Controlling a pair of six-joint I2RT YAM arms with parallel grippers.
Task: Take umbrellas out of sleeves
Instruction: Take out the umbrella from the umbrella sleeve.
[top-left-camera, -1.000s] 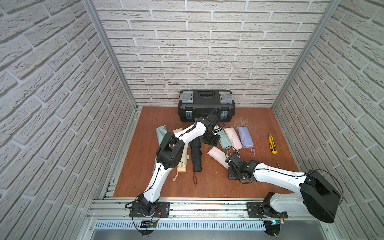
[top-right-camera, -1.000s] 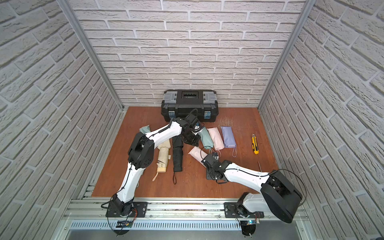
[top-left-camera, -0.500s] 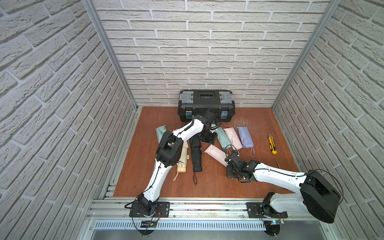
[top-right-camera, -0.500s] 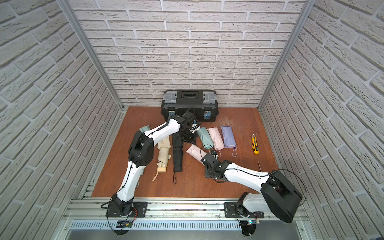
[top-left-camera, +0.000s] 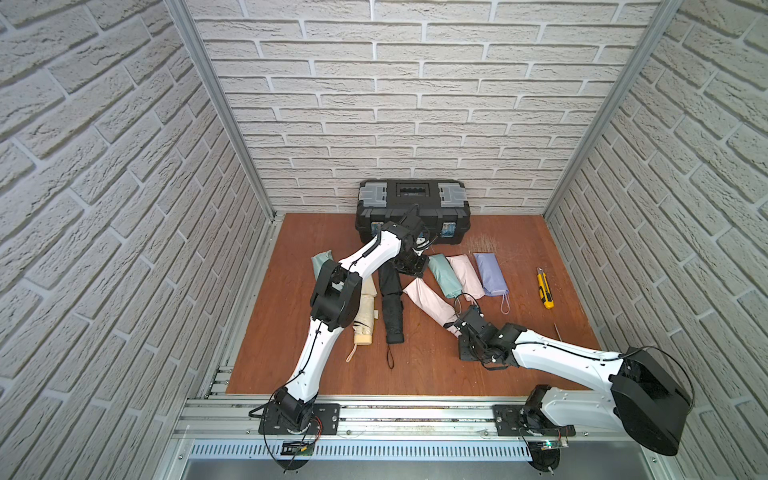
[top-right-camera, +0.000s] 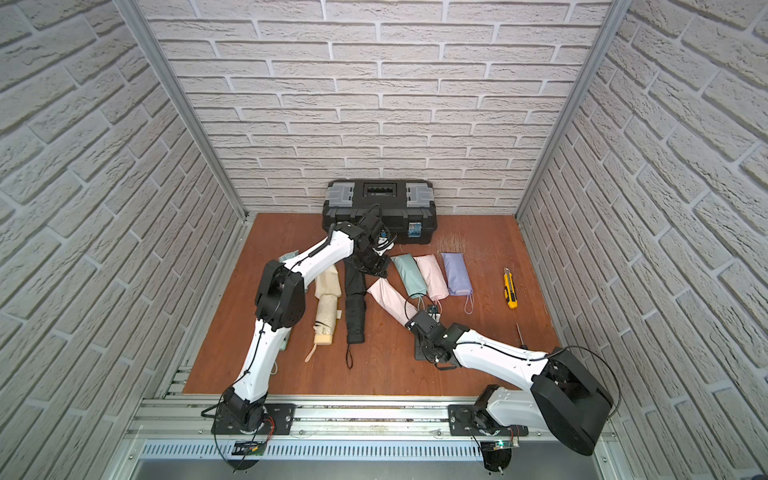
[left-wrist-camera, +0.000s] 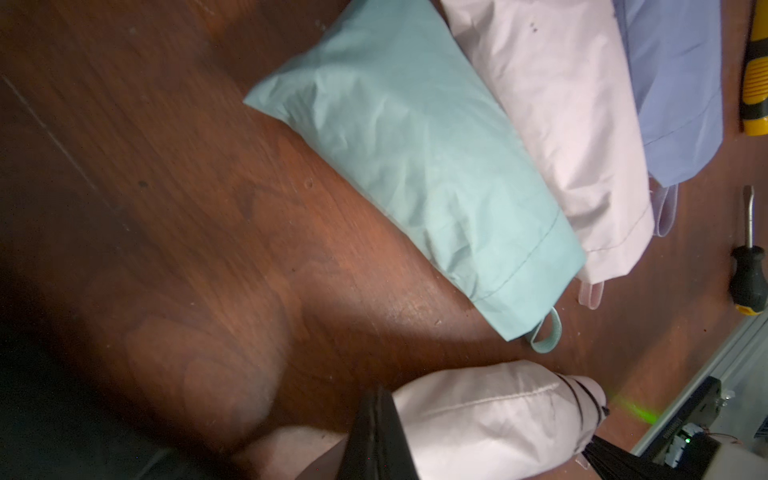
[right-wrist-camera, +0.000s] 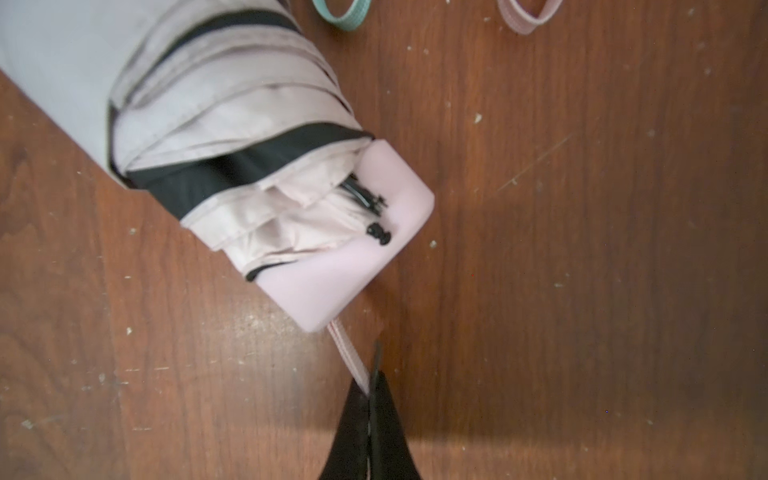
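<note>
A: So, what has the right gripper (right-wrist-camera: 372, 388) got?
B: Its jaws are pressed together on the wrist loop (right-wrist-camera: 348, 355) of the pink umbrella (right-wrist-camera: 291, 195), whose handle and folded canopy stick out of the pink sleeve (right-wrist-camera: 54, 54).
A: And the left gripper (left-wrist-camera: 376, 409)?
B: Clamped tight on that sleeve's far end, near the toolbox (top-left-camera: 413, 208). The pair lies slantwise on the wooden table (top-left-camera: 316, 365), between the black umbrella (top-left-camera: 392, 316) and the mint sleeve (top-left-camera: 444, 276)

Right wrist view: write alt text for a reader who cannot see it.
The shut right gripper pinches the strap of a pink umbrella, whose handle end sticks out of its sleeve on a wooden table.
</note>
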